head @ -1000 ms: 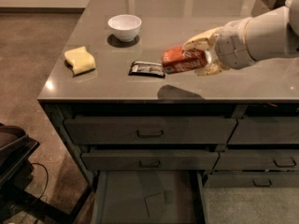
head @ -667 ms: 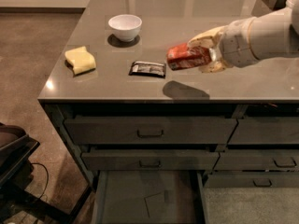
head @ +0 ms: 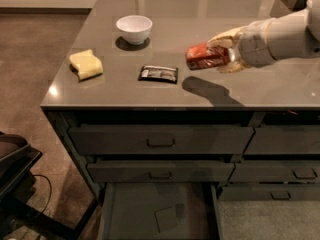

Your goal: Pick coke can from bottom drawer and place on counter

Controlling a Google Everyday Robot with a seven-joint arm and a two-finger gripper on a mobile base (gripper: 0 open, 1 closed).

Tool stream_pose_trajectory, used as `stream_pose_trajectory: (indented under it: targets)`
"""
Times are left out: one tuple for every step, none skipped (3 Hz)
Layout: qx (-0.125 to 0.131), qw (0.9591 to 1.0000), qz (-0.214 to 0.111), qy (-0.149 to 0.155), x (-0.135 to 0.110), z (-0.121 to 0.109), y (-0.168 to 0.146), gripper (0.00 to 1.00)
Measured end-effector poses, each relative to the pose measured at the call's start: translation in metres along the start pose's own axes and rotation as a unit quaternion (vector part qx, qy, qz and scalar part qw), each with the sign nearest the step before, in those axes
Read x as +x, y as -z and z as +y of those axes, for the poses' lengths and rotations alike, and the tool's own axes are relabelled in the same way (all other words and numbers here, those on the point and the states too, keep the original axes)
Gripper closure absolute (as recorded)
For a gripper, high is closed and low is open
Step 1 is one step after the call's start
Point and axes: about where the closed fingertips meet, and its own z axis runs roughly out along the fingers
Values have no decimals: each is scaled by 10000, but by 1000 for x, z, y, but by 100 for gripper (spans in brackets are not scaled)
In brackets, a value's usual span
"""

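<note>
The coke can is held in the air over the right half of the counter. It lies on its side, nearly level, with its red wall facing the camera and one end pointing left. The gripper is pinching the can at its right end, one pale finger over the top and the other under it, so most of the can sticks out to the left of the fingers. The arm reaches in from the right edge, nearly horizontal, clad in smooth off-white casing with a rounded wrist section just behind the fingers.

A dark shadow of can and arm falls on the glossy grey-brown surface below. To the left of the can a dark foil snack packet lies flat; farther left sit a yellow sponge and a white bowl. Below the counter, the bottom drawer stands pulled out, its flat dark metal floor bearing a pale square patch. The two drawers above it, the top drawer and the middle drawer, are closed, each with a loop handle.
</note>
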Motion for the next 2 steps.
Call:
stream_pose_trajectory:
  targets:
    - [35,9998,-85,-200,3,10,-21,100]
    - [36,9997,-87,-204,4,11,-22,81]
